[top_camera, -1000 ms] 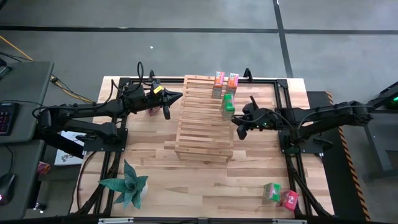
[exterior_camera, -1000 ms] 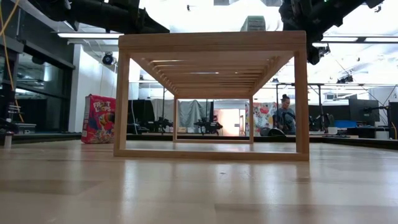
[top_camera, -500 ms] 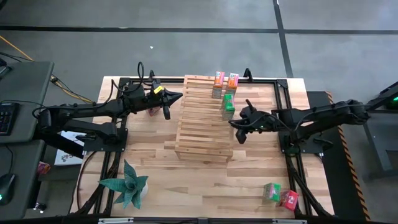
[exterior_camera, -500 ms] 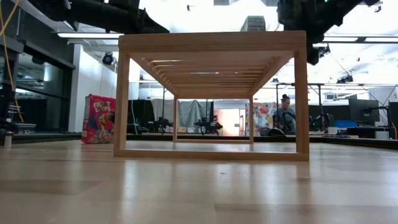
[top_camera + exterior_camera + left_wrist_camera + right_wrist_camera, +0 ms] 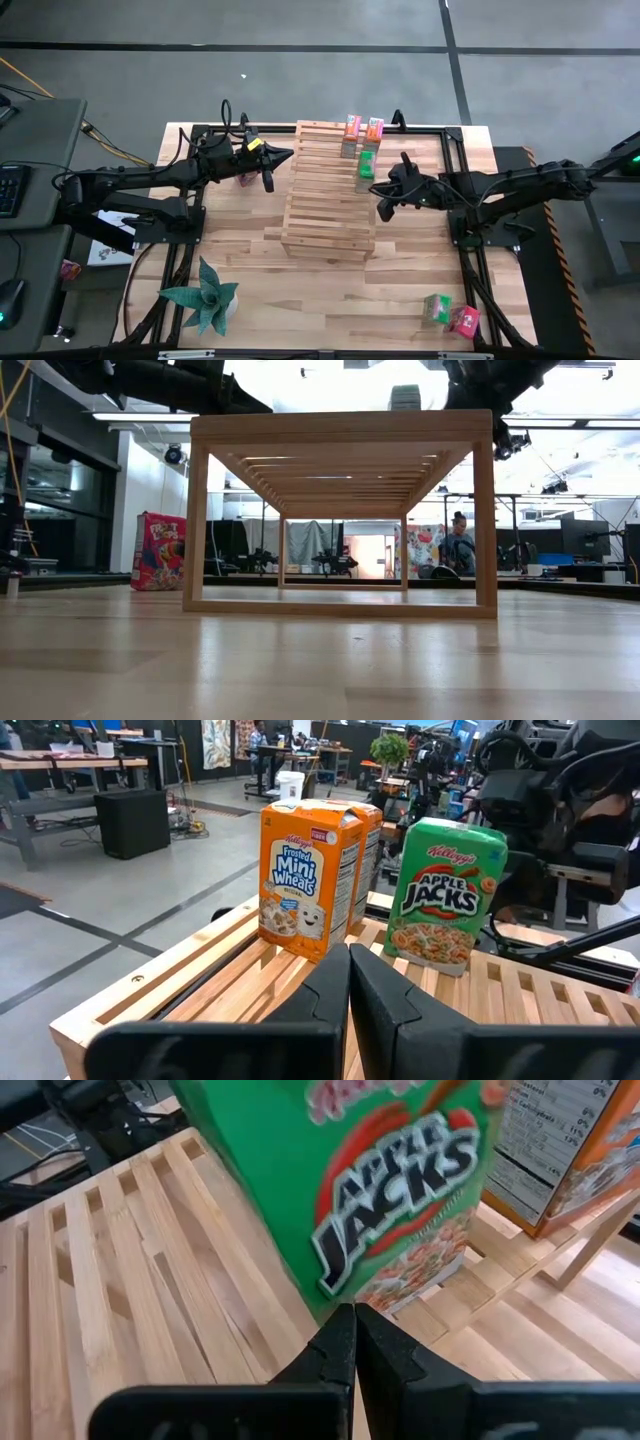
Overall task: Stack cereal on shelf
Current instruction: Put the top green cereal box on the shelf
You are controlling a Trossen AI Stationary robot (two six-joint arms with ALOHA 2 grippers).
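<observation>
Since a second ago my right end effector (image 5: 384,200) has crept toward the upper part of the high view, fingers pressed together and empty, and it now sits at the shelf's (image 5: 325,190) right edge just below the green cereal box (image 5: 366,166) standing on the slats. Nearest the lower edge of that view, a green box (image 5: 435,307) and a red box (image 5: 464,320) lie on the tabletop (image 5: 300,290) at lower right, on my right arm's side, while two orange boxes (image 5: 362,130) stand at the shelf's far end. My left end effector (image 5: 270,165), fingers also together, waits at the shelf's left edge with a red box (image 5: 243,180) beside it.
</observation>
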